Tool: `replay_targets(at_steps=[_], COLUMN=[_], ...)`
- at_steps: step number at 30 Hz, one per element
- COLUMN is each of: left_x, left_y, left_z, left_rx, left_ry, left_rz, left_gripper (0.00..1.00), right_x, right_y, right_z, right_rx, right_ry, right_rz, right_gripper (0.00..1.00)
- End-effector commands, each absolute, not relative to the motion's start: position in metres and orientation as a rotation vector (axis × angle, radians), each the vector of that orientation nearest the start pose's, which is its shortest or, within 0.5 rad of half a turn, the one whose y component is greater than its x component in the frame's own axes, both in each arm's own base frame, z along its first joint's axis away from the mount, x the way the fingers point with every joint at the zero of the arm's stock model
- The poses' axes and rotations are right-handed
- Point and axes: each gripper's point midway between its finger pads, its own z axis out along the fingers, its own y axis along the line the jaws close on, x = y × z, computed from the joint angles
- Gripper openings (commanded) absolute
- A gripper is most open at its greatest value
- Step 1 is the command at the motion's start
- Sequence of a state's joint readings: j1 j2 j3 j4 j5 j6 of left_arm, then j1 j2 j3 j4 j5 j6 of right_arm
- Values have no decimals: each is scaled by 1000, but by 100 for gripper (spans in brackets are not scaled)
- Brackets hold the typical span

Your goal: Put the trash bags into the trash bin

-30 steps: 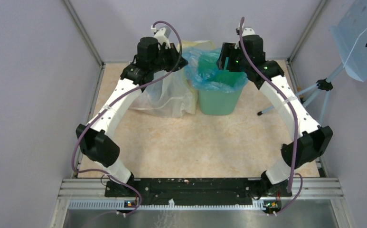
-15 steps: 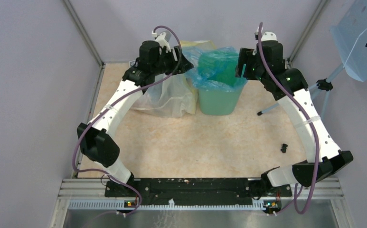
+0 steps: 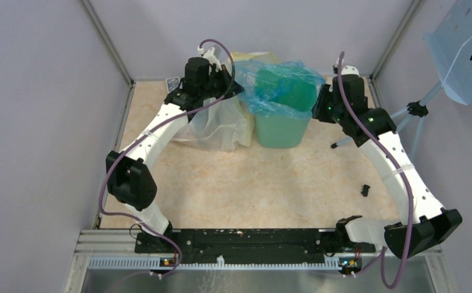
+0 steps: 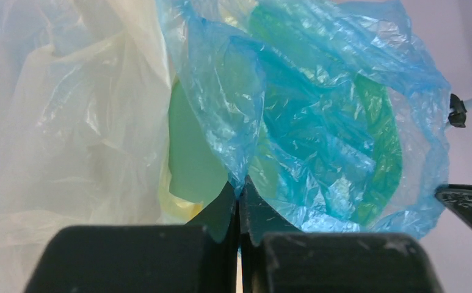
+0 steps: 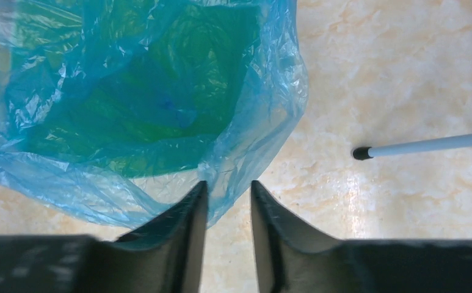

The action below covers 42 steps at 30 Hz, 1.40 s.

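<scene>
The mint-green trash bin [image 3: 279, 131] stands at the back of the table. The blue trash bag [image 3: 282, 85] lies crinkled over its mouth, and its film spreads past the rim on both sides. My left gripper [image 3: 236, 91] is at the bag's left edge. In the left wrist view this gripper [image 4: 239, 186] is shut on a pinch of blue film [image 4: 294, 122], with the bin wall [image 4: 190, 152] behind. My right gripper [image 3: 319, 105] is at the bag's right edge. Its jaws [image 5: 228, 183] stand narrowly apart, and a hanging fold of the bag [image 5: 129, 91] reaches between them.
A clear-and-yellowish plastic sack [image 3: 215, 125] slumps against the bin's left side, under my left arm. A tripod leg [image 3: 349, 139] rests on the table right of the bin. A small black piece [image 3: 365, 190] lies near the right arm. Walls close the table's back and sides.
My left gripper has closed on the bag's left edge. The right arm swung outward from over the bin to its right edge, and its jaws narrowed. The bag now spreads wider.
</scene>
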State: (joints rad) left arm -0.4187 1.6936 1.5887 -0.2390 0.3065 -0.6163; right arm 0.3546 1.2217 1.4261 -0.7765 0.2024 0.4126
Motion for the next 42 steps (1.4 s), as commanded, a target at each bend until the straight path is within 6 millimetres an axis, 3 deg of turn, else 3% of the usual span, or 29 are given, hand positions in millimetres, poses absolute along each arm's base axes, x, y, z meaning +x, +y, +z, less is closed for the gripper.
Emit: replay_targets(at_steps=[1,2,8,12,19,22,23,27,32,35,36,39,42], left_x=[429,427,411,414,445,466,475,487,475,456,446,428,412], left_y=[-272,-271,-270,-274,-296,-308,-314,-331,-337,-326,-319,-303,-293], left_z=[321,320,317,330,373,380,373,374,350,330,338,337,324], left_rx=[20,20,26,32,64,61,61,91,132,123,122,97,85], left_ry=[1926,1921,1896,1854,1725,1701,1713,1712,1765,1795,1771,1763,1784], left_rz=[-1004,-1009,-1061,-1086,-1177,-1208,-1216,-1297,-1288,-1263,-1253,-1208,-1184], left_gripper=[0,0,0,0,0,0,0,0,0,0,0,0,0], right_x=[329,329,332,341,367,382,386,395,385,373,368,357,350], right_y=[105,103,87,78,58,43,42,42,47,53,53,54,59], right_z=[337,337,316,324,347,349,351,352,344,331,324,315,308], right_rx=[226,232,277,295,346,408,415,401,359,338,337,333,322], right_ry=[2001,1996,2033,2000,1956,1929,1925,1933,1964,1990,2003,2013,2026], right_rz=[374,373,347,358,349,375,388,399,413,447,447,452,482], right_gripper=[7,0,0,0,0,0,0,0,0,0,0,0,0])
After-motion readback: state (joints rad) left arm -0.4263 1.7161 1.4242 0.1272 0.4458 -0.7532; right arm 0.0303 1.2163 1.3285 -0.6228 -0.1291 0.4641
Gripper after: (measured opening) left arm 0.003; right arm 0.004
